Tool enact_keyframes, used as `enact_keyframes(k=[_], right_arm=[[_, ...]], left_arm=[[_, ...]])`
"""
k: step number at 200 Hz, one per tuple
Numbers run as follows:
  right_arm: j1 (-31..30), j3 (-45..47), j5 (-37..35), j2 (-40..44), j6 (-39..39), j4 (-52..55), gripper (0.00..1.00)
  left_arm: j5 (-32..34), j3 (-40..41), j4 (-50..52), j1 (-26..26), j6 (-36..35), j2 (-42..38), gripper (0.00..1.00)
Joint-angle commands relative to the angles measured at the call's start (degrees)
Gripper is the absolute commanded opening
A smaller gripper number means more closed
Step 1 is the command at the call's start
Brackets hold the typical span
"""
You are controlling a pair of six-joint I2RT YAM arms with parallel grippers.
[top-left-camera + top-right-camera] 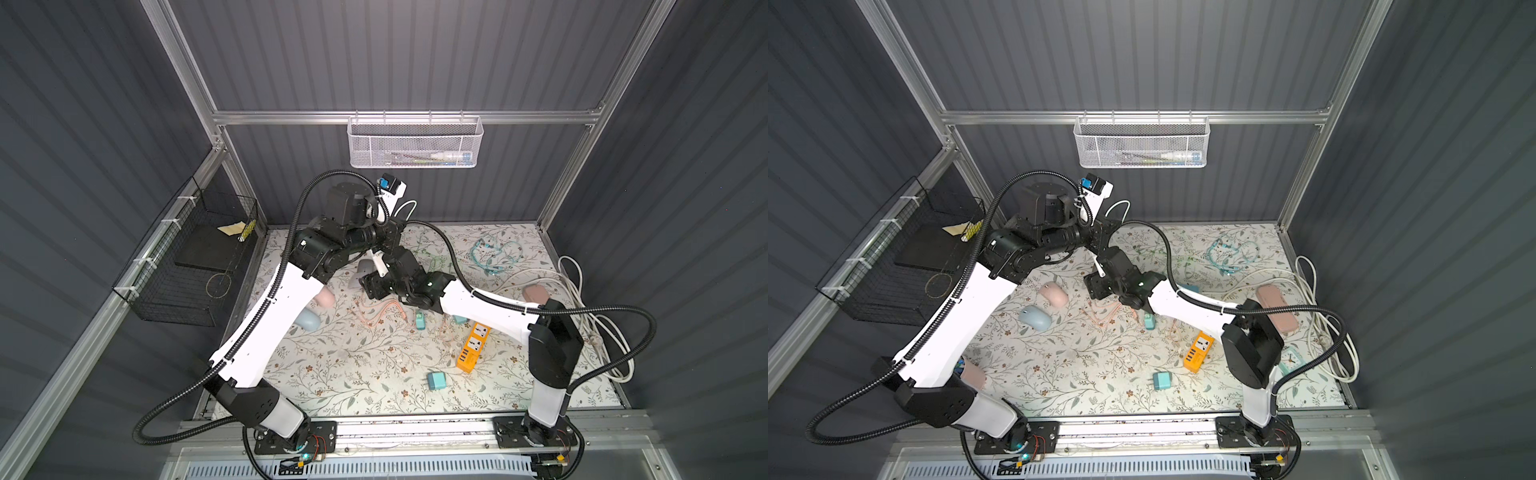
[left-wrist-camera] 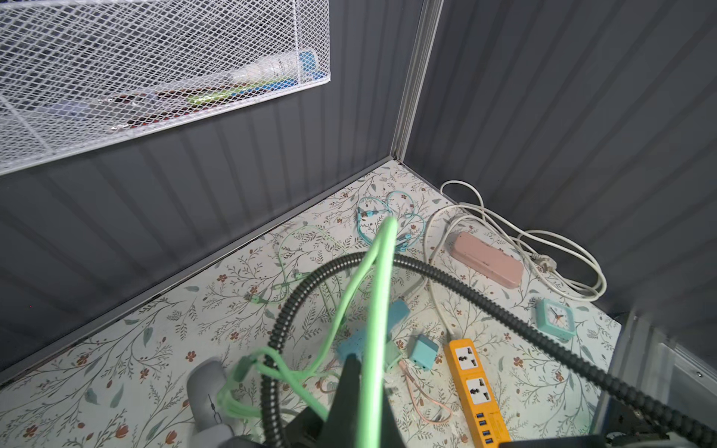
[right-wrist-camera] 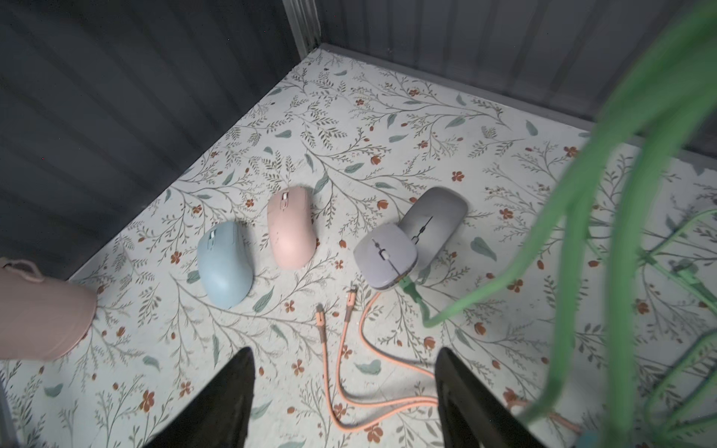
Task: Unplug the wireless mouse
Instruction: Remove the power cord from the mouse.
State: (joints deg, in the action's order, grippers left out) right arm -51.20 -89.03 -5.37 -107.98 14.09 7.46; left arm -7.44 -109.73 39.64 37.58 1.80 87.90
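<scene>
Left wrist view: left jaws [image 2: 355,372] closed, pinching the green cable [image 2: 382,271]. Right wrist view: right jaws [image 3: 345,388] spread wide, empty. The lilac mouse [image 3: 384,256] lies on the desk [image 3: 388,116] ahead of them, long axis slanted, plugged end toward them.

Robot lab cell: aluminium frame [image 1: 399,117], grey panels [image 1: 374,54].

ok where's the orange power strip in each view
Both top views: power strip right of centre, toward the front.
Left wrist: beside a teal charger, power strip.
Right wrist: not in it.
Shared landmark: the peach cable, in all four views.
</scene>
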Motion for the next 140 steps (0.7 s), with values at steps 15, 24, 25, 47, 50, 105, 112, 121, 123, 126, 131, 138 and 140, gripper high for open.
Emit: enact_keyframes(k=[15,24,25,47,50,105,112,121,123,126,131,138,140], right_arm=[[2.54,-7.54,-6.15,-8.21,0.5,2.2,0.7],[2.85,-8.27,-6.65,-9.4,0.39,1.83,0.69],[2.85,-8.4,-6.75,-9.51,0.32,1.69,0.69],[3.12,-10.41,-9.21,-11.61,-0.69,0.82,0.67],[3.19,-10.74,-9.3,-11.87,-0.8,0.79,0.66],[3.56,-6.93,-4.23,-6.84,0.39,0.09,0.0],[3.65,-3.64,-2.72,-4.05,1.23,-1.11,0.0],[3.9,0.82,0.13,-0.06,2.53,-2.45,0.0],[3.98,1.68,0.74,0.88,2.88,-2.69,0.0],[4.12,3.21,1.81,2.25,3.4,-2.91,0.0],[4.34,5.53,3.81,4.59,4.27,-3.34,0.0],[4.68,8.93,6.46,8.03,5.62,-3.87,0.0],[4.76,9.9,7.09,9.04,6.02,-4.02,0.0]], left_arm=[[-3.14,-0.48,-1.8,0.56,1.36,-2.2,0.0],[-3.43,-0.74,-1.62,0.56,1.43,-2.29,0.0],[-3.44,-0.74,-1.6,0.61,1.4,-2.29,0.0],[-3.93,-0.83,-1.7,0.56,1.62,-2.76,0.0],[-3.98,-0.76,-1.72,0.56,1.7,-2.75,0.0],[-0.89,1.82,-1.81,0.56,-1.13,-2.16,0.06],[0.39,3.27,-2.5,0.56,-1.82,-2.42,0.28],[1.44,5.38,-3.75,0.56,-3.26,-2.76,0.46],[1.53,5.99,-4.01,0.56,-3.71,-2.85,0.48],[1.59,6.75,-4.44,0.53,-4.46,-2.97,0.52],[1.69,8.06,-5.24,0.49,-5.23,-3.15,0.59],[2.31,9.42,-5.9,0.43,-5.36,-3.18,0.77],[2.45,9.64,-5.96,0.46,-5.2,-3.13,0.82]])
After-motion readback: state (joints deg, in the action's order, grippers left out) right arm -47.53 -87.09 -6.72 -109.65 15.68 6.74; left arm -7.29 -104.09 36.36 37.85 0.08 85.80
